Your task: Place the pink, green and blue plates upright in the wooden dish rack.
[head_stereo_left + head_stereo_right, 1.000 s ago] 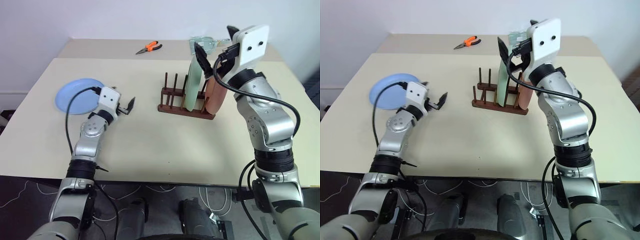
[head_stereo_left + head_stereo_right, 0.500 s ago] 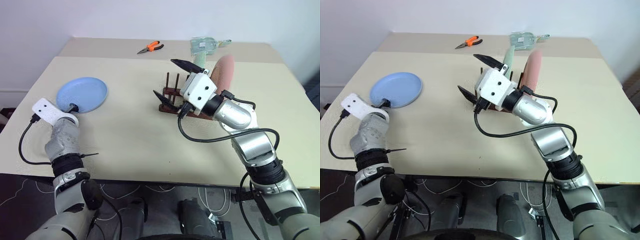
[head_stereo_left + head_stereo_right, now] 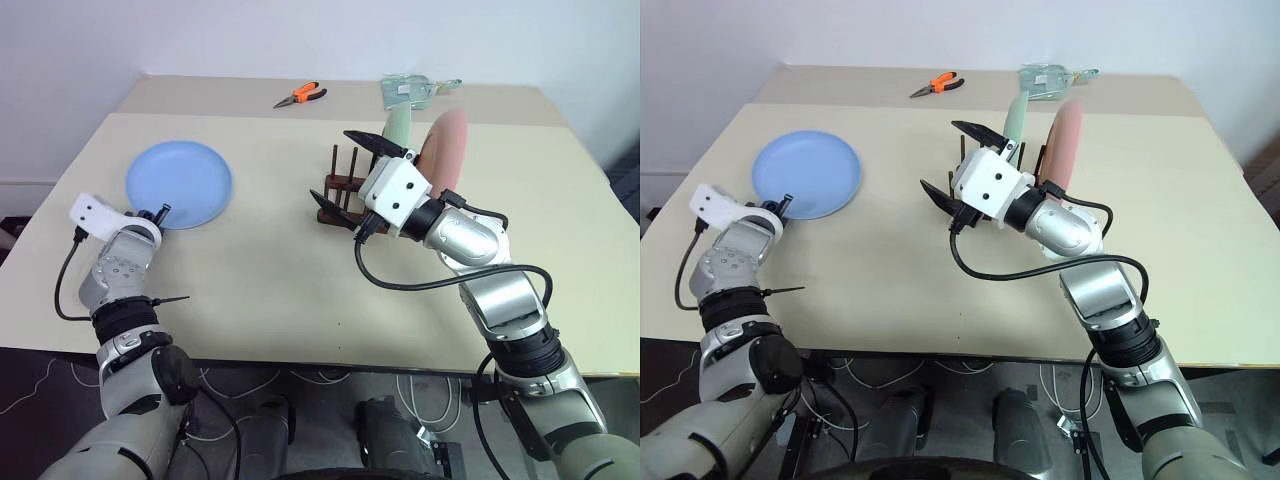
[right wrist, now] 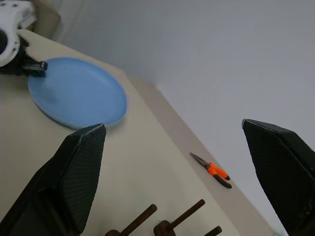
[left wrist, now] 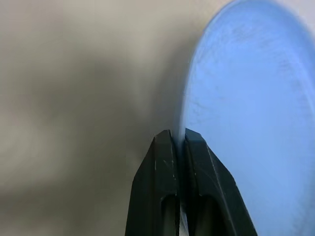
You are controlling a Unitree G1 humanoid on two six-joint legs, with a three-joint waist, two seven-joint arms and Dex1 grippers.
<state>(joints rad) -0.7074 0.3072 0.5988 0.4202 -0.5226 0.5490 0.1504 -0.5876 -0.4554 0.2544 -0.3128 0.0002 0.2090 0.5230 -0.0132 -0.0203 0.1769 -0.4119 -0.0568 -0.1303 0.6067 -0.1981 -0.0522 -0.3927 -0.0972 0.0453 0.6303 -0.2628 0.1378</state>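
On the tan worktop [image 3: 260, 290], the wooden dish rack [image 3: 337, 203] holds the green plate [image 3: 396, 128] and pink plate [image 3: 446, 146] standing up. The left end effector [image 5: 178, 140] pinches the near rim of the blue plate [image 3: 180, 184]. The right end effector [image 3: 347, 180] hangs wide open and empty by the rack.

no text, label, brand, number or sign can be read on anything here.
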